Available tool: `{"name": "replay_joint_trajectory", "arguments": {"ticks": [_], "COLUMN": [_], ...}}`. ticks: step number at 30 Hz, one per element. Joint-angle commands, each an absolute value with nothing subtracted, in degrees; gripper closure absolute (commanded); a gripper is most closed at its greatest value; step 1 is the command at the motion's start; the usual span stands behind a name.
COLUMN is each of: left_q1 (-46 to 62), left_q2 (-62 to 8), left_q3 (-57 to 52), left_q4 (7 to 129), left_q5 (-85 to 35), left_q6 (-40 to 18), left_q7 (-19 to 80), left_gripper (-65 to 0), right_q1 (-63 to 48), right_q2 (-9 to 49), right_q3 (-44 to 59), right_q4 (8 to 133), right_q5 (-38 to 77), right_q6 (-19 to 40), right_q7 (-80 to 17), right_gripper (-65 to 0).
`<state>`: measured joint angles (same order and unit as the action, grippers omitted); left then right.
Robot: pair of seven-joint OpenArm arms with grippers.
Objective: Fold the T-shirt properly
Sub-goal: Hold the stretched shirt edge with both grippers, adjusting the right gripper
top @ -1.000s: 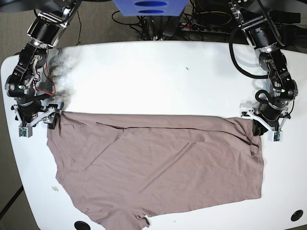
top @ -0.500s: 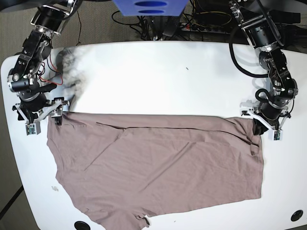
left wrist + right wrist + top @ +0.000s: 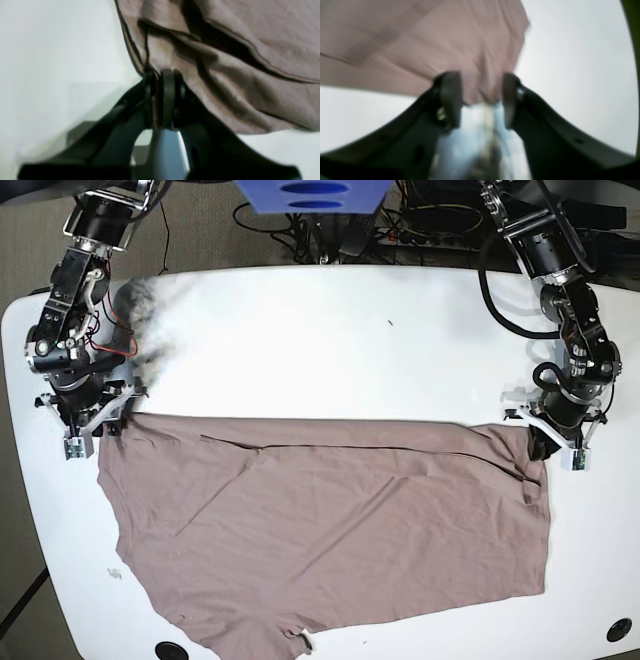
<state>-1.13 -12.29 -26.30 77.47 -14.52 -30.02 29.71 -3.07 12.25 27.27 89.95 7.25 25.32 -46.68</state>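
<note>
The T-shirt [image 3: 330, 530] lay spread flat on the white table [image 3: 330, 340], its long folded edge running between the two arms. The left gripper [image 3: 163, 97] was pressed together on bunched fabric at the corner of that edge, the cloth fanning away ahead of its fingertips. The right gripper [image 3: 480, 100] stood at the opposite corner with its fingers [image 3: 450, 100] apart, the shirt's edge lying in the gap between them, unpinched; that view was blurred.
</note>
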Motion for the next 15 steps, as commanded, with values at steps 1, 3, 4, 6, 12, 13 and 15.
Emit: {"name": "replay_joint_trajectory", "arguments": {"ticks": [1,3,4,6,12,13,15], "left_q1": [-1.2,-0.9,-0.7,-0.5,0.1,0.0,-0.1], "left_q2": [-13.2,-13.3,-13.5,-13.6,-13.7,-13.6,-13.5], "left_q3": [-26.5,-26.5,-26.5,-26.4,-26.5,-26.5,-26.6], "left_q4": [78.5,78.6,78.6,78.6,78.9,78.8,78.8], "left_q5": [-14.1,-14.2,-14.2,-14.3,-14.2,-14.3,-14.4], "left_q6": [-30.0,-29.9,-29.8,-29.8,-29.9,-29.9,-30.0], "left_q7": [30.5,30.6,30.6,30.6,30.7,30.7,30.5], "left_gripper": [-3.0,-2.9,-3.0,-3.0,-3.3,-3.3,-3.3], "right_q1": [-1.2,0.4,1.5,2.6,5.6,6.6,7.9], "right_q2": [13.1,13.2,13.3,13.3,13.6,13.6,13.5], "right_q3": [27.7,27.8,27.8,28.0,28.3,28.3,28.4], "right_q4": [88.7,86.3,84.6,83.5,79.8,78.4,76.6], "right_q5": [7.9,7.8,7.7,7.5,7.3,7.0,6.7], "right_q6": [25.5,25.6,25.6,25.7,25.7,25.9,26.2], "right_q7": [-44.4,-44.2,-44.0,-43.9,-43.8,-44.0,-44.2], "right_gripper": [-7.5,-2.8,-0.8,-0.9,-2.2,-4.8,-10.6]}}
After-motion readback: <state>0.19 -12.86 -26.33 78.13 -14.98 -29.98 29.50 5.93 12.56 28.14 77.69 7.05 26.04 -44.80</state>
